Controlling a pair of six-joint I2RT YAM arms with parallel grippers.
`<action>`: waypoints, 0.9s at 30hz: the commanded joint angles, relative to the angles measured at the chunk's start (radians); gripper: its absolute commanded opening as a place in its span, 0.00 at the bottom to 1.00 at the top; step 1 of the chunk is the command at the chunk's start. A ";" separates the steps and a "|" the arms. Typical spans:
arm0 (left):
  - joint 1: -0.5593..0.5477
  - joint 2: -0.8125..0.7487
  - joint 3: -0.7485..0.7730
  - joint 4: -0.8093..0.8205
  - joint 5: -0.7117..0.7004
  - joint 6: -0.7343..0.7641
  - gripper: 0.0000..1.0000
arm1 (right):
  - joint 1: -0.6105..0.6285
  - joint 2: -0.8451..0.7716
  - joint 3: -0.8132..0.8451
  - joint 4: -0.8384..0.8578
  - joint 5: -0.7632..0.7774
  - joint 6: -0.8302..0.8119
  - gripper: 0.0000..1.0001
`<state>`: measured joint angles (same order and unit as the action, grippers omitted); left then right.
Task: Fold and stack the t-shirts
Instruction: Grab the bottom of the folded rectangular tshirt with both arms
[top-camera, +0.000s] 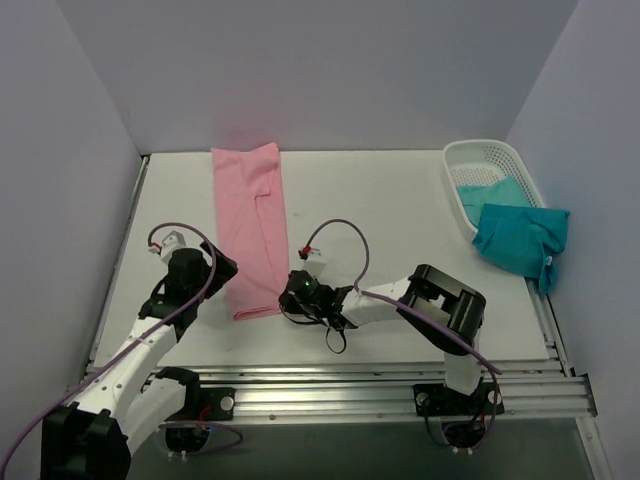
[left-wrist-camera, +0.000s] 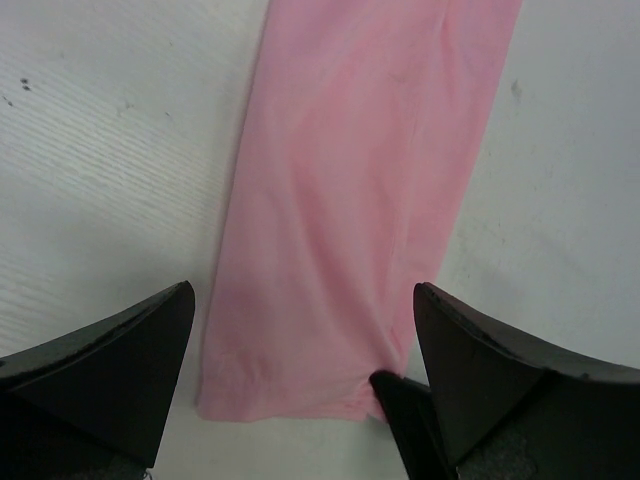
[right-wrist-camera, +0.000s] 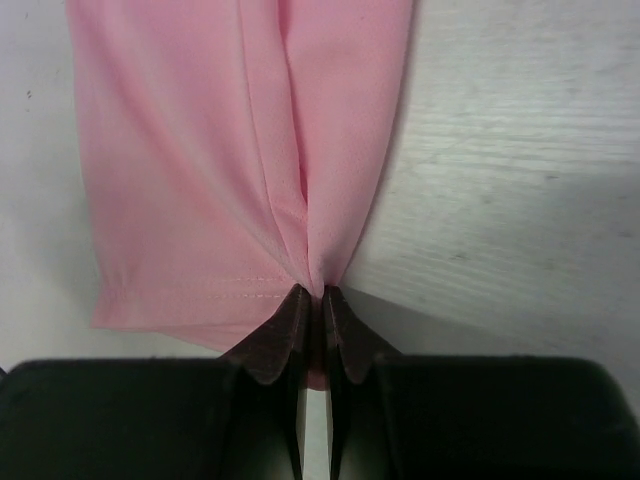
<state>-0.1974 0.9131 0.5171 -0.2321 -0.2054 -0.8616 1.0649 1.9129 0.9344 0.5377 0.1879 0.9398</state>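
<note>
A light pink t-shirt (top-camera: 250, 225) lies on the table as a long narrow strip, running from the back down to the arms. My right gripper (top-camera: 285, 297) is shut on its near right hem corner; in the right wrist view the cloth (right-wrist-camera: 220, 150) puckers into the pinched fingertips (right-wrist-camera: 315, 295). My left gripper (top-camera: 220, 268) stands open over the near left end of the pink t-shirt (left-wrist-camera: 350, 200), its jaws wide apart on either side of the hem and nothing between them (left-wrist-camera: 303, 300). Two teal t-shirts rest at the right, one in the basket (top-camera: 490, 190), one draped over its rim (top-camera: 520, 238).
A white lattice basket (top-camera: 485, 150) stands at the back right corner. Grey walls close the table on the left, back and right. An aluminium rail (top-camera: 380, 385) with both arm bases runs along the near edge.
</note>
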 joint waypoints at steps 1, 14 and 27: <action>-0.132 -0.046 0.011 -0.105 -0.046 -0.045 1.00 | -0.028 -0.078 -0.061 -0.047 0.070 -0.016 0.00; -0.387 -0.161 -0.161 -0.176 -0.043 -0.237 0.93 | -0.037 -0.057 -0.060 -0.018 0.053 -0.024 0.00; -0.481 -0.033 -0.206 -0.079 -0.192 -0.320 0.93 | -0.039 -0.026 -0.037 -0.008 0.041 -0.030 0.00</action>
<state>-0.6697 0.8577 0.3176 -0.3210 -0.3382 -1.1450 1.0225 1.8664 0.8738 0.5400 0.2188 0.9253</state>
